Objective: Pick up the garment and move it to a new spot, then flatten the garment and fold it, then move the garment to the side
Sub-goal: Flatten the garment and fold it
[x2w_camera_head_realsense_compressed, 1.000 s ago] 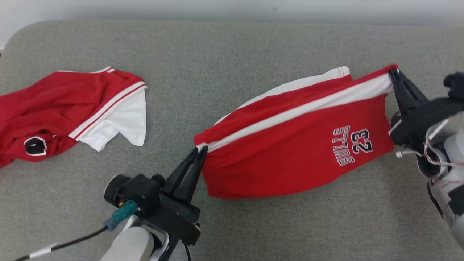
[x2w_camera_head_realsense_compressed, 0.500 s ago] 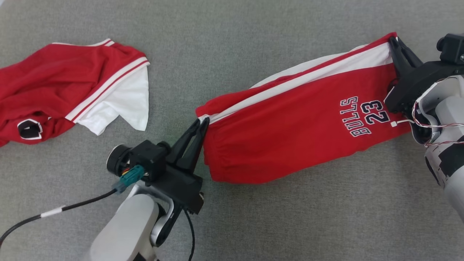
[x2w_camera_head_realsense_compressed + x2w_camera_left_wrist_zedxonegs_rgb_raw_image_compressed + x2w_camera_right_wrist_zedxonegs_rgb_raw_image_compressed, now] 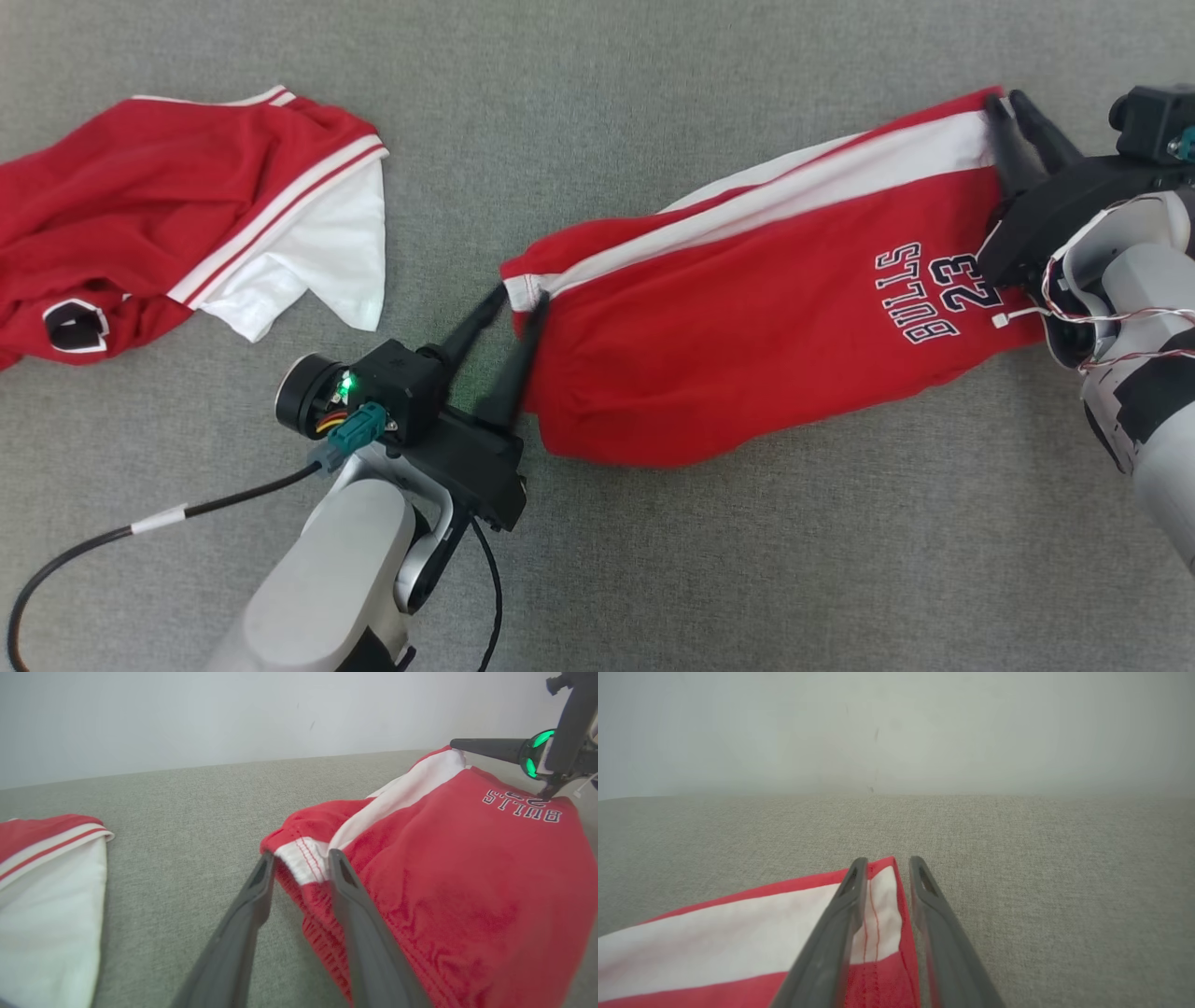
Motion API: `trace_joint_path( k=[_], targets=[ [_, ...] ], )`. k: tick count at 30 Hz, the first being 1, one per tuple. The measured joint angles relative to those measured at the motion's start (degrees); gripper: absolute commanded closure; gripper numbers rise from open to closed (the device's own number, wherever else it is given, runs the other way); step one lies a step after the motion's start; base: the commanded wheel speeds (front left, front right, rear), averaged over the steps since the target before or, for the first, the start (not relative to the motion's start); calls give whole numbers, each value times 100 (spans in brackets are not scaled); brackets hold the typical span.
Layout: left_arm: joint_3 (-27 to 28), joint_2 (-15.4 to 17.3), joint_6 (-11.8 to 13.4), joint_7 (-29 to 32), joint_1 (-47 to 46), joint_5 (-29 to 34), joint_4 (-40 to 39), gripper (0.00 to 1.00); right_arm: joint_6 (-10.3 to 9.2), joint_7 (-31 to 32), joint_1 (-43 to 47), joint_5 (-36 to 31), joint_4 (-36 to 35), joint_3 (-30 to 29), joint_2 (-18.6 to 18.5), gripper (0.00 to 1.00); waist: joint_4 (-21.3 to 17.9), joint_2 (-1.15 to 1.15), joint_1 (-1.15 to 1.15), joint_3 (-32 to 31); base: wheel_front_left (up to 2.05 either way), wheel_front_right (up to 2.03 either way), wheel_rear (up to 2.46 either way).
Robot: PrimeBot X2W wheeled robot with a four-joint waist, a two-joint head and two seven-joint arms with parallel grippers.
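We're over the grey surface (image 3: 597, 112), and the red shorts (image 3: 747, 364) lie stretched across its right half, slanting from the middle up toward the right edge. The left gripper (image 3: 520, 299) sits at the waistband corner with its fingers a modest way apart, one on each side of the white band. In the left wrist view that band sits in the gap, not pinched. At the far end, the right gripper (image 3: 1005, 99) is at the top hem corner, where the white side stripe ends, with its fingers only narrowly parted. The right wrist view shows that corner flat on the surface, partly under one finger and partly in the gap, while the other finger hangs over bare grey. The cloth is down on the surface, with soft wrinkles bunched near the waistband. The BULLS 23 print (image 3: 934, 294) lies close to the right gripper, its letters turned sideways in the head view. Off to the left, well apart from the shorts, a red and white shirt (image 3: 168, 233) lies crumpled. A black cable (image 3: 93, 551) trails from the left arm toward the lower left. A pale wall (image 3: 187, 718) rises behind the surface.
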Motion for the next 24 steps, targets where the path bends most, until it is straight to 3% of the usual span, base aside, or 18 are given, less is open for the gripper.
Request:
trace_joint_path(
  k=[12, 18, 24],
  targets=[
    [867, -156, 19, 0, 897, 686, -349, 0, 0, -402, 714, 461, -232, 307, -137, 0, -70, -1, -1, -610, 0, 0, 0],
    [1769, -341, 390, -1, 1753, 1156, -1150, 0, 0, -423, 1270, 561, -343, 379, -236, 0, -152, -2, -2, -923, 0, 0, 0],
    [2353, -565, 450, 0, 2433, 1459, -1680, 0, 0, -424, 1730, 532, -383, 278, -240, 0, -164, -2, -2, -1057, 0, 0, 0]
  ],
)
